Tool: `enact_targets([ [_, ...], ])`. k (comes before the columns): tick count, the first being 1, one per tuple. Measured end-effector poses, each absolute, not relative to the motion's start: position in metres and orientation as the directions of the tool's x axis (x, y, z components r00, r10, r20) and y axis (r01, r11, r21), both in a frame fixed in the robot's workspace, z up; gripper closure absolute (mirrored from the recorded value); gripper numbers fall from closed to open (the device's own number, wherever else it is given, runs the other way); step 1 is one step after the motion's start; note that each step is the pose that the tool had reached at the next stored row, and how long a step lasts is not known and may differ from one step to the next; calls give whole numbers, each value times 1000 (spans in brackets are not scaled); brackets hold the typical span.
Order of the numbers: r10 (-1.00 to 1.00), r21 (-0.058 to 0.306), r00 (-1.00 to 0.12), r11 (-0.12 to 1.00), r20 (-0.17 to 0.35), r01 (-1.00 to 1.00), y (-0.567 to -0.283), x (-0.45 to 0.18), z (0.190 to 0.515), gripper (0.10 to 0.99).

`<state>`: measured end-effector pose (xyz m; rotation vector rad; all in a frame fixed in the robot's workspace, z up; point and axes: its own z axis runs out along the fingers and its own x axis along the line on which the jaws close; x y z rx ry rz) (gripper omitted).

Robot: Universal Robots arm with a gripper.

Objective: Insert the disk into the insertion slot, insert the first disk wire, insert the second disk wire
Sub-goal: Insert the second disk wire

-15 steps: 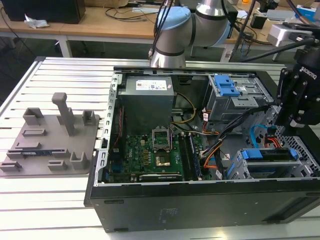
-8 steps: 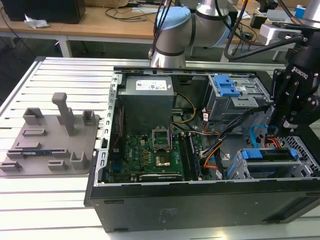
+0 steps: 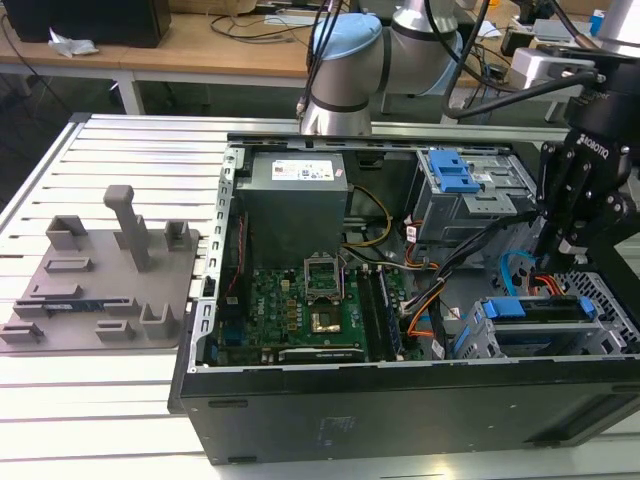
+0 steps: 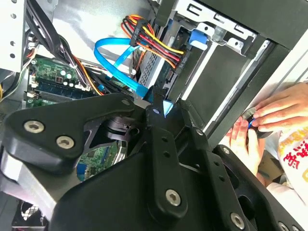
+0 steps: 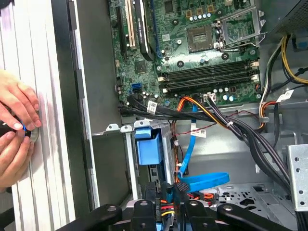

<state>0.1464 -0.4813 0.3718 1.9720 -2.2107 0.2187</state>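
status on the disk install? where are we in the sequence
Disk with its blue carrier already sits in the insertion slot. The multicoloured wire looks plugged into the disk's rear. In hand: the gripper is at the flat blue cable's connector by the disk's rear; whether it is seated cannot be told.

print | gripper (image 3: 562, 252) body: white lettering, too small to make out | power supply (image 3: 295, 200): white label on top, print illegible | white fabric (image 4: 294, 155): red characters, partly cut off, unreadable
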Motion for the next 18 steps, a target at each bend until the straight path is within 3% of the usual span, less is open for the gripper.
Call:
enact_targets([
  [18, -968, 4, -110, 114, 224, -993, -481, 146, 366, 808],
])
